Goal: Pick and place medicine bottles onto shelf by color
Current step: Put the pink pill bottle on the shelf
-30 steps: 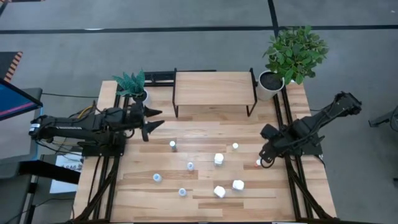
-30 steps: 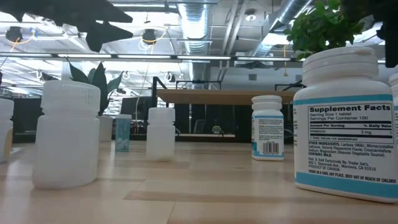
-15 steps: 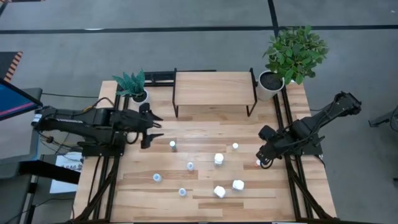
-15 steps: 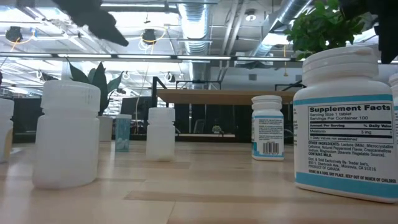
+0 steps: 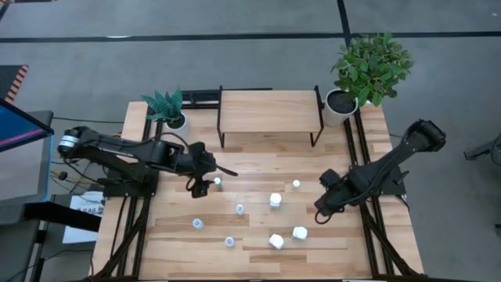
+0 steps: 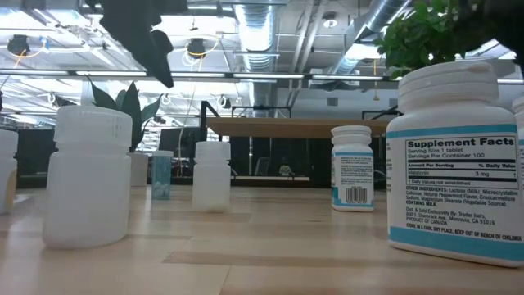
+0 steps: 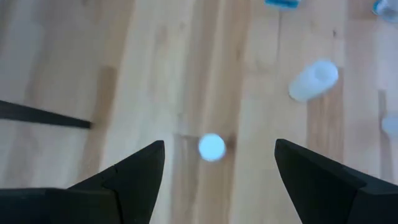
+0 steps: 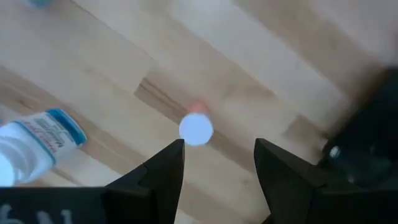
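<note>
Left gripper (image 5: 205,174) over the table's left-middle, fingers spread wide, straddling a small white-topped bottle (image 7: 212,147) from above, not touching it. Right gripper (image 5: 322,210) near the right table edge, fingers apart above a white-capped bottle (image 8: 196,129), nothing grasped. Remaining bottles (image 5: 275,200) scattered across the near middle, well apart from each other. Shelf (image 5: 269,110) stands at the far edge, top bare, open wood in front of it.
</note>
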Tool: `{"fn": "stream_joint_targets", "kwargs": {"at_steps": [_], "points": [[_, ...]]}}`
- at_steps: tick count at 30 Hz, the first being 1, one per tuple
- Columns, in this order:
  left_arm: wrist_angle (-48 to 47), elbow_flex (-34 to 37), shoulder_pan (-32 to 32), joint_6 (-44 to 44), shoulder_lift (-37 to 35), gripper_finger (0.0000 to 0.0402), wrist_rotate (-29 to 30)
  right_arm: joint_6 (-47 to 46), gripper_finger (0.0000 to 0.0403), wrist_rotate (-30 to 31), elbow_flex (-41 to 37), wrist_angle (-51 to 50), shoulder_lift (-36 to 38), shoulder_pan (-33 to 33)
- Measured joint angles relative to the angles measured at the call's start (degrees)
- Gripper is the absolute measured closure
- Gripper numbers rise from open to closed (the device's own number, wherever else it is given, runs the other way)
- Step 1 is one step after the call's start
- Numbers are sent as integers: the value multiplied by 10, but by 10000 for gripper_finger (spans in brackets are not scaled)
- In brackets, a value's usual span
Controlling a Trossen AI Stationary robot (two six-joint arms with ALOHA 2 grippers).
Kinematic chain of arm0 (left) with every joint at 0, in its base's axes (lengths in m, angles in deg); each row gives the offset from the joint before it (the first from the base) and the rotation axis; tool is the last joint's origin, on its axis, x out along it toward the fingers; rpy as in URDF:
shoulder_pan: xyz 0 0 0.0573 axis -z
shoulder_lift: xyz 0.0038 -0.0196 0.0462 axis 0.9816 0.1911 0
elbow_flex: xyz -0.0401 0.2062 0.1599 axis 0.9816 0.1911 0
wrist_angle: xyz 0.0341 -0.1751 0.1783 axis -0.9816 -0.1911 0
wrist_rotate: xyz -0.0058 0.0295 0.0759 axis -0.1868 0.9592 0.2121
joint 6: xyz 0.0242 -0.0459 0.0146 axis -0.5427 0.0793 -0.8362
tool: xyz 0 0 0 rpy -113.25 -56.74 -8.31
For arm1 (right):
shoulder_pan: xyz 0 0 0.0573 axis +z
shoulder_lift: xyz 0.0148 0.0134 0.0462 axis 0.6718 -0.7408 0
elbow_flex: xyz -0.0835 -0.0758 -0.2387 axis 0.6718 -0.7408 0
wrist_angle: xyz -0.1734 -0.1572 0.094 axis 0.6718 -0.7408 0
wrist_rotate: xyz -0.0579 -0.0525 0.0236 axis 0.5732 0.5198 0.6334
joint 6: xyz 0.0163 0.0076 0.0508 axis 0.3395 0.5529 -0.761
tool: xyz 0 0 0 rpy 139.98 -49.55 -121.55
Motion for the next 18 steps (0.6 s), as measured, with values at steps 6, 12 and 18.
{"fn": "stream_joint_targets", "kwargs": {"at_steps": [6,12,18], "points": [[-50,0,-3,-10,3,110,1,-10,187,-13,0,62,-57,-2],[-91,0,-4,-15,2,110,12,-60,187,-14,0,56,-96,-2],[-91,0,-4,-17,2,110,28,-72,187,-14,0,50,-110,-4]]}}
